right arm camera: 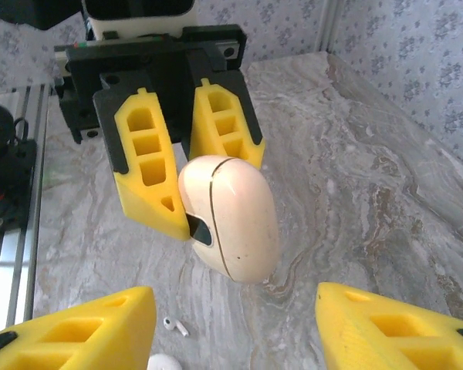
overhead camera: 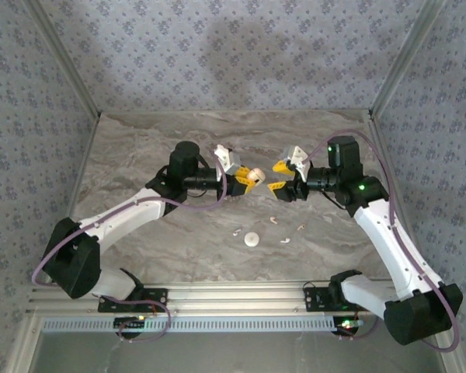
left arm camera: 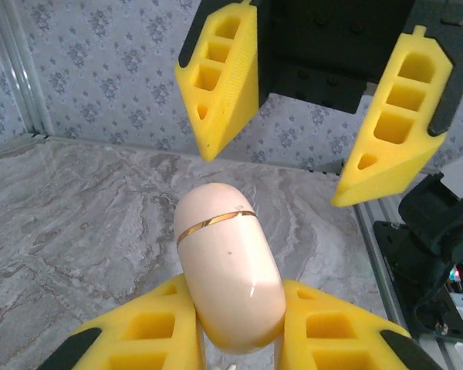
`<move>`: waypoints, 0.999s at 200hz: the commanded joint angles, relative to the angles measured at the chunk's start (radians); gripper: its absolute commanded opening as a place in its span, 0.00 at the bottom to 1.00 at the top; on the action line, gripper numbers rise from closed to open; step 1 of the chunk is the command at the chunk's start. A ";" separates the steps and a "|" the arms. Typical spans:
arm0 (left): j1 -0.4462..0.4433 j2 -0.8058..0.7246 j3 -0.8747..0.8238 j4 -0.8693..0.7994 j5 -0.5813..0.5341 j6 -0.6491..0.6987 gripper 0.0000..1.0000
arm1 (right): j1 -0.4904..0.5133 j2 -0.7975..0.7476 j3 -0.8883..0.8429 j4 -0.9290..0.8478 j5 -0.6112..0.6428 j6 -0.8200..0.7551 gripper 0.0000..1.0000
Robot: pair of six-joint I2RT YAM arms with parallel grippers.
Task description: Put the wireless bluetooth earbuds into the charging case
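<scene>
You had soft, even light over the grey marbled tabletop point(overhead camera: 140, 155), with one faint broad shadow on the blue patterned back wall point(overhead camera: 241, 39). In the left wrist view, the glossy peach oval plastic charging case point(left arm camera: 224, 262) caught a small white glare low on its side. In the right wrist view, the nearest yellow plastic fingers point(right arm camera: 77, 331) looked soft-edged, and the wall behind was blurred.
</scene>
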State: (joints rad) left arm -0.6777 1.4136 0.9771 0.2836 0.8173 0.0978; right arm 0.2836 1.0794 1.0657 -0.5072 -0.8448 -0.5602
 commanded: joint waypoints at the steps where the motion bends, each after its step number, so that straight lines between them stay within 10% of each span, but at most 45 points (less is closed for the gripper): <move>1: 0.003 -0.036 0.049 -0.053 0.042 0.074 0.20 | -0.001 0.017 0.056 -0.121 -0.048 -0.140 0.56; 200: 0.002 -0.055 0.074 -0.165 0.101 0.218 0.20 | 0.079 0.105 0.246 -0.427 0.045 -0.436 0.52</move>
State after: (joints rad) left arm -0.6777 1.3926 1.0077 0.1291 0.8688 0.2775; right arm 0.3626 1.1984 1.2690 -0.8883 -0.7815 -0.9745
